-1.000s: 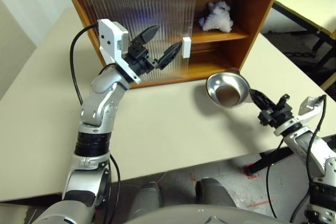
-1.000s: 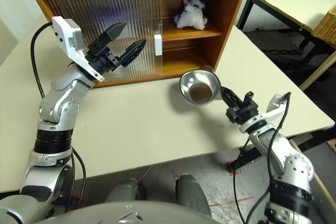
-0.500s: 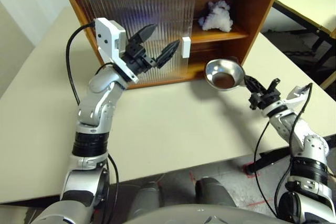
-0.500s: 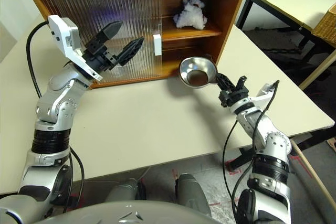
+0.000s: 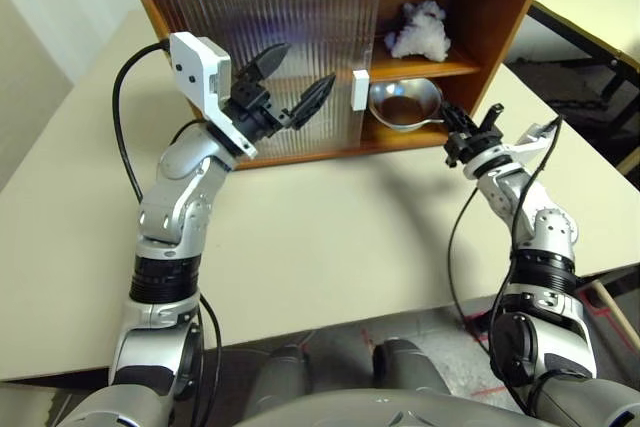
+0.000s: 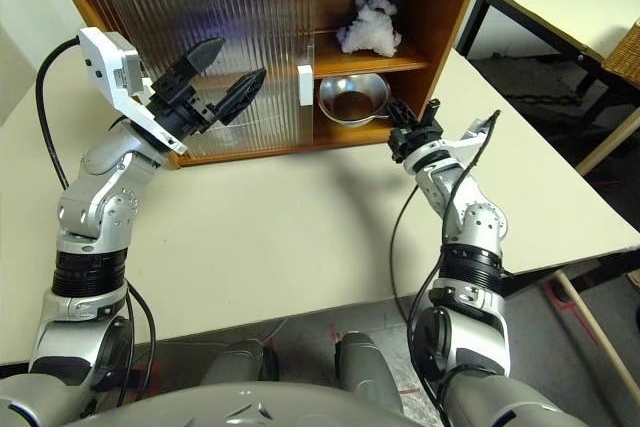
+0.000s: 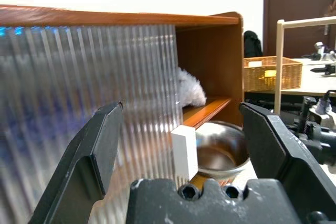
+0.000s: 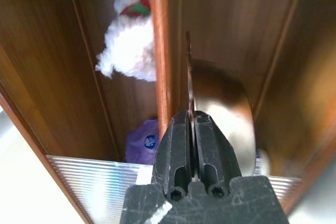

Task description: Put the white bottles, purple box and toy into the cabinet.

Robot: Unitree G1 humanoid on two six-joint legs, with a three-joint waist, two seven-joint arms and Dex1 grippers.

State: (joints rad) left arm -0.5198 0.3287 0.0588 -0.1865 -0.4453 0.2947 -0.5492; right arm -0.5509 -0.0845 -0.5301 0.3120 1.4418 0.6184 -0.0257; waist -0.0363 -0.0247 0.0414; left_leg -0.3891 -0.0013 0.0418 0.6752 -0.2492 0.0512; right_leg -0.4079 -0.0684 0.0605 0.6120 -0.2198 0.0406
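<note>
Right gripper pinches the metal dish rim inside the cabinet, under the shelved toy; left gripper gapes.

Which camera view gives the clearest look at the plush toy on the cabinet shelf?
The right wrist view: the toy shows its white fluff and red-and-green band. Both eye views show a white clump on the upper shelf; in the left wrist view the sliding door partly hides it.
</note>
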